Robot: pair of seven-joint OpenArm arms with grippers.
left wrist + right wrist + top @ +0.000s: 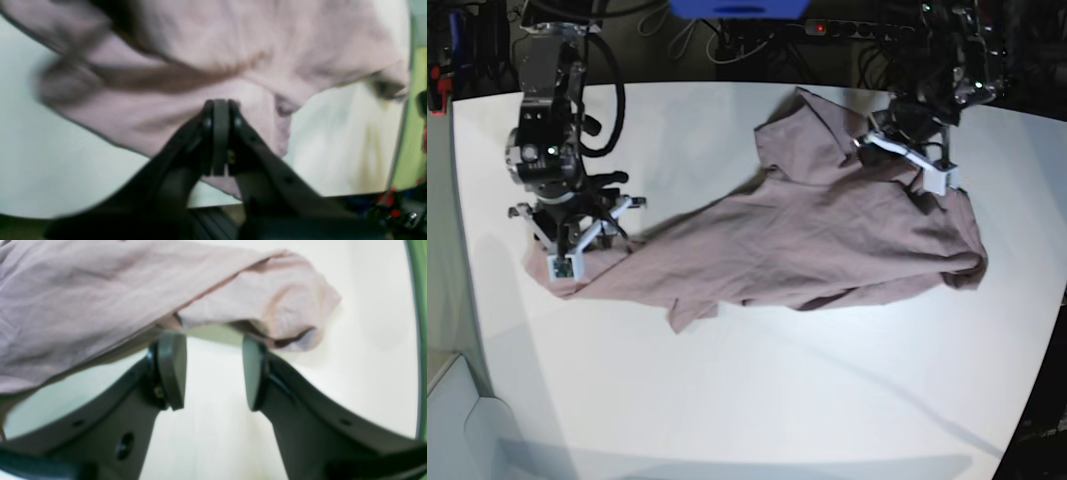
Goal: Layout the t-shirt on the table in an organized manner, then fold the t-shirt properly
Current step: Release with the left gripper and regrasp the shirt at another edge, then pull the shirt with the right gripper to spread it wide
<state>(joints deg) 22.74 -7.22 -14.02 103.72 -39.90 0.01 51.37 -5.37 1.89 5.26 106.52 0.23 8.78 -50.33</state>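
There was one t-shirt (827, 240), one table (727, 400), and two grippers: left gripper (927, 170) and right gripper (562, 262).

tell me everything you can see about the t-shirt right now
The t-shirt is a plain dusty mauve cloth, soft and wrinkled, lying spread but bunched across the white table, not yet flat. One end reaches the left gripper, which is shut on a pinch of its fabric. The other end trails to the right gripper, whose jaws stand open at a rumpled edge without clamping it. No print or label shows.
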